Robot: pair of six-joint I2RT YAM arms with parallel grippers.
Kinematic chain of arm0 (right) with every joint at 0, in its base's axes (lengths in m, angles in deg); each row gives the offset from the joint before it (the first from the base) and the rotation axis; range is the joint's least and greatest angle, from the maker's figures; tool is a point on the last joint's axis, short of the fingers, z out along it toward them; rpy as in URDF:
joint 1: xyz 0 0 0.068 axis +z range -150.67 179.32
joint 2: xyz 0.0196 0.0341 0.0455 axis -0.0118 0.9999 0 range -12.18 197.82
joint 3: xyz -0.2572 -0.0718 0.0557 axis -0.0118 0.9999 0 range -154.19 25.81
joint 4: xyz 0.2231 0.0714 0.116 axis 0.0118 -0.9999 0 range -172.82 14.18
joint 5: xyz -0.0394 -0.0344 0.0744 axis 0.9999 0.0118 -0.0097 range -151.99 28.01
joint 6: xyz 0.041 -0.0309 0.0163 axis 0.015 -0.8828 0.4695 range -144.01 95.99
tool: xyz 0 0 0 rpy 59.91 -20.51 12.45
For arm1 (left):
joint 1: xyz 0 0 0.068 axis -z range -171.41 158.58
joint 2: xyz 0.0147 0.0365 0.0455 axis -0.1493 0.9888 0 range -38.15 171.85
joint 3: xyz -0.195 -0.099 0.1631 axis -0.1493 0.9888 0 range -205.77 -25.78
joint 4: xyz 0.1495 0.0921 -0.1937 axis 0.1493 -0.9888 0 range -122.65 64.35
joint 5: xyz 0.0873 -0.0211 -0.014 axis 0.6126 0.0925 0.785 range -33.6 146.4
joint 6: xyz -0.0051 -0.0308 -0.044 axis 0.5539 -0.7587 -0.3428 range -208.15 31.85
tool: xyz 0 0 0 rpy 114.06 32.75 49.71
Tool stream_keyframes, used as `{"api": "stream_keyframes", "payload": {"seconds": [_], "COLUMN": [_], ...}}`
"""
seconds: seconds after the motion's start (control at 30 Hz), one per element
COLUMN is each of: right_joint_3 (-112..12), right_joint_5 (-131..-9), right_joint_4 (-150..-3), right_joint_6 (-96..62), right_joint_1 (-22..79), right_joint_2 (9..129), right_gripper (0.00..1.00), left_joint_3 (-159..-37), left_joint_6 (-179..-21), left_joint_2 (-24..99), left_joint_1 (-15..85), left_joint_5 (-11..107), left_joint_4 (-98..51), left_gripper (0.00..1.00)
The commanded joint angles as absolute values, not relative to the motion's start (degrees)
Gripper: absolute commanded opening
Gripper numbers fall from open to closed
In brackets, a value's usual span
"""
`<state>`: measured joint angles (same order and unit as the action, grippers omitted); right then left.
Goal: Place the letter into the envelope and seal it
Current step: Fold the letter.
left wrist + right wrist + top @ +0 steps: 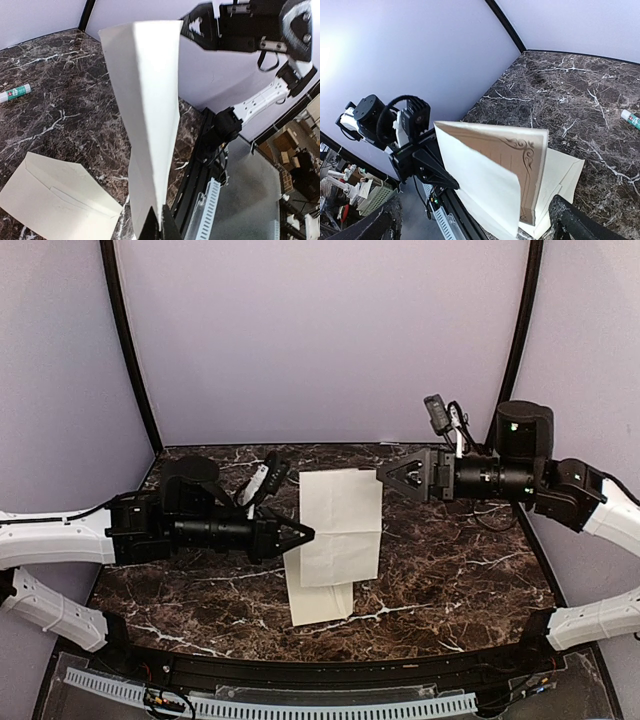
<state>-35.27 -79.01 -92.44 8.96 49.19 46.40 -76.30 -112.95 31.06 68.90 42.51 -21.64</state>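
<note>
While the left end effector (303,533) is clenched on the 9 o'clock edge of the thin cream creased paper letter (341,525), the sheet hangs in the air, part-folded, above the dark veined marble table (460,560). The right end effector (388,476) is released, fingers spread wide, at the letter's 2 o'clock corner. In the right wrist view the sheet's near edge sits between those fingers, unpinched. The cream paper envelope (318,602) lies flat on the table at 6 o'clock of the letter, partly under it from above. A small white glue stick with a green label (15,93) lies well apart from the envelope.

Risks, as judged: with a one-edge hold, the sheet may sag or swing. If the right closes off the edge, it could miss or crumple the fold. A careless descent could shove the envelope toward the table's near rim at 6 o'clock.

Room: there is open table at 3 o'clock of the envelope, while the left arm crowds 9 o'clock.
</note>
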Motion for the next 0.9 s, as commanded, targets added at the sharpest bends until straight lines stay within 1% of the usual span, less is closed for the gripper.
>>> {"api": "stream_keyframes", "payload": {"seconds": [0.0,0.17,0.27,0.43,0.53,0.67,0.87], "right_joint_3": [-29.33,-23.22,-22.61,-21.05,-20.38,-19.93,-20.6], "right_joint_5": [-79.15,-86.61,-87.59,-89.01,-91.01,-93.39,-95.48], "right_joint_4": [-85.81,-76.95,-73.69,-68.2,-64.37,-60.89,-59.05], "right_joint_6": [12.03,15.64,15.98,17.7,19.34,21.02,22.08], "right_joint_1": [49.14,50.78,52.37,52.76,52.8,52.93,53.74], "right_joint_2": [44.87,44.69,44.87,44.61,44.49,44.26,44.52], "right_gripper": [0.99,0.99,0.99,0.98,0.92,0.8,0.57], "left_joint_3": [-74.83,-74.22,-74.41,-74.23,-74.11,-74.25,-74.58], "left_joint_6": [-122.51,-125.98,-126.77,-126.93,-127.47,-128.12,-128.89], "left_joint_2": [27.13,25.35,25.11,25.82,26.18,26.91,27.89], "left_joint_1": [67.63,67.03,66.92,66.77,66.77,66.8,66.79], "left_joint_5": [39.4,36.25,34.07,26.69,23.85,21.91,20.48], "left_joint_4": [-13.01,-7.3,-5.16,-1.34,1.13,2.58,3.75], "left_gripper": [0.0,0.0,0.0,0.0,0.0,0.0,0.0]}}
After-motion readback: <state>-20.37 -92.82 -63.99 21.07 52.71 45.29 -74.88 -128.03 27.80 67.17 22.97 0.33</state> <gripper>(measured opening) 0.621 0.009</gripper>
